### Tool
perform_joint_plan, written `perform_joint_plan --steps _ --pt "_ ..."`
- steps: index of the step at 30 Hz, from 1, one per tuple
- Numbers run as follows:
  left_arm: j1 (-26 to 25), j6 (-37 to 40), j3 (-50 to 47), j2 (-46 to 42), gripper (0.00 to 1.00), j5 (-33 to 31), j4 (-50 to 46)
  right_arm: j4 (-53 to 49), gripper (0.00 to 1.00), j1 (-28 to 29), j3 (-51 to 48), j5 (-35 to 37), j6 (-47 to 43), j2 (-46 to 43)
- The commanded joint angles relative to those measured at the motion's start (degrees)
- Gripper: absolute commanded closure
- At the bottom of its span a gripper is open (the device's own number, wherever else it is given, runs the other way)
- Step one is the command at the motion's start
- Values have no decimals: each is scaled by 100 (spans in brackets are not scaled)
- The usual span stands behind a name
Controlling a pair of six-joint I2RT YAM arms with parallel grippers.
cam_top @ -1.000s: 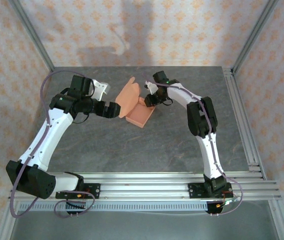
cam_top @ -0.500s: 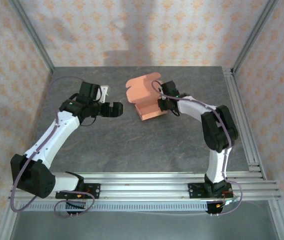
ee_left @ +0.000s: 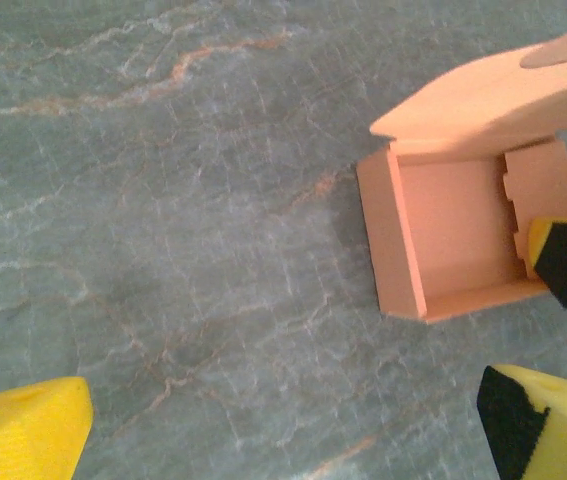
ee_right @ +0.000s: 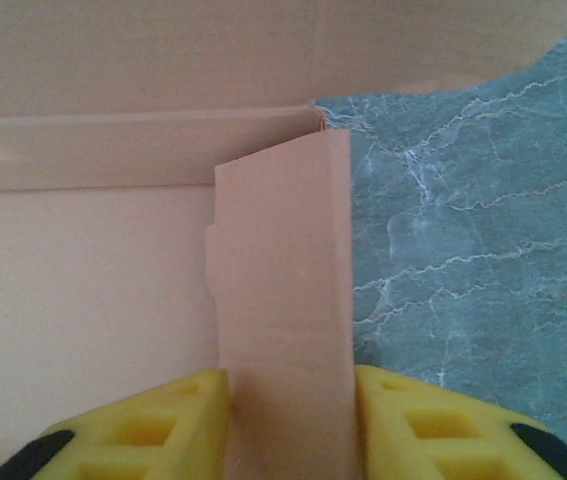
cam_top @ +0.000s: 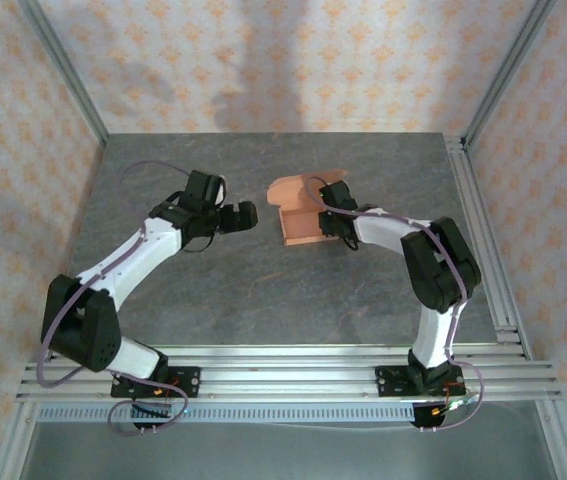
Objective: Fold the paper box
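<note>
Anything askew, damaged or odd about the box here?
Nothing looks damaged. The paper box sits upright on the table, its lid flap raised, not yet closed; the right tool straddles one side flap.

Salmon-orange all over on the paper box [ee_left: 463, 230], set against a grey table [ee_left: 163, 200] veined white with faint rusty streaks! Yellow pads with black patches on the left gripper [ee_left: 283, 440] and right gripper [ee_right: 288, 420]. The arms [cam_top: 123, 265] are white and black with purple cables [cam_top: 63, 310], and the cream walls [cam_top: 293, 60] carry an orange floral print.
</note>
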Motion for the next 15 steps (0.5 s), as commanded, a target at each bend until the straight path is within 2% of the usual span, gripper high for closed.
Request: perform_joint_plan --steps 1,7,15 --pt "57 -60 323 243 0 -78 325 -184 55 -180 246 -475 199 -343" --pt "64 -12 102 275 0 47 665 0 55 -512 180 -1033 228 -413" --pt "66 -153 -307 20 0 157 928 -265 61 -621 530 -1078 141 -41"
